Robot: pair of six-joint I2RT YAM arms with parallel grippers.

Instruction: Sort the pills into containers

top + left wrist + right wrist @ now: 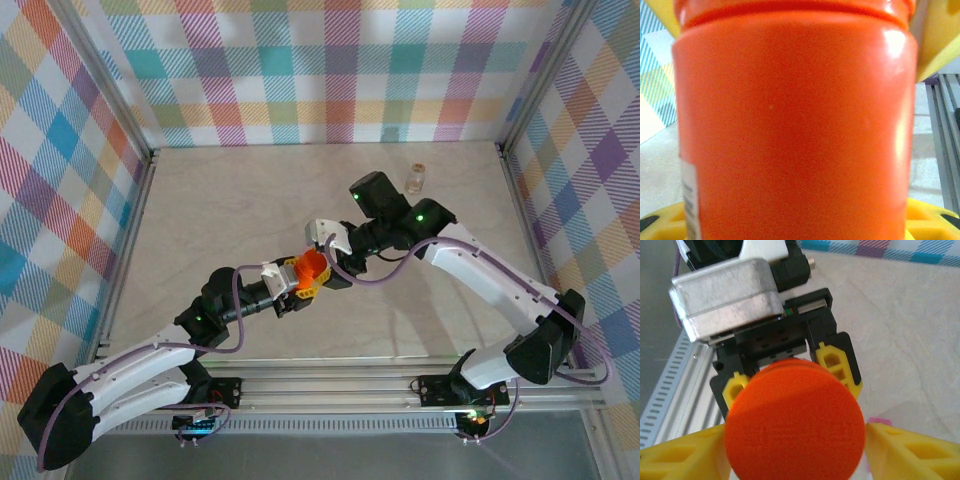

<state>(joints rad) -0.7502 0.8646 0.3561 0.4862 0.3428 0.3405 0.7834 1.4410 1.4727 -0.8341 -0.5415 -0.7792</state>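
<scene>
Glossy orange plastic bottle, smooth stone-look tabletop

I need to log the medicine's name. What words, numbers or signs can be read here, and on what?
No text here can be read.
The white label at the edge of the orange bottle carries faint print, too blurred and cut off to read.
</scene>
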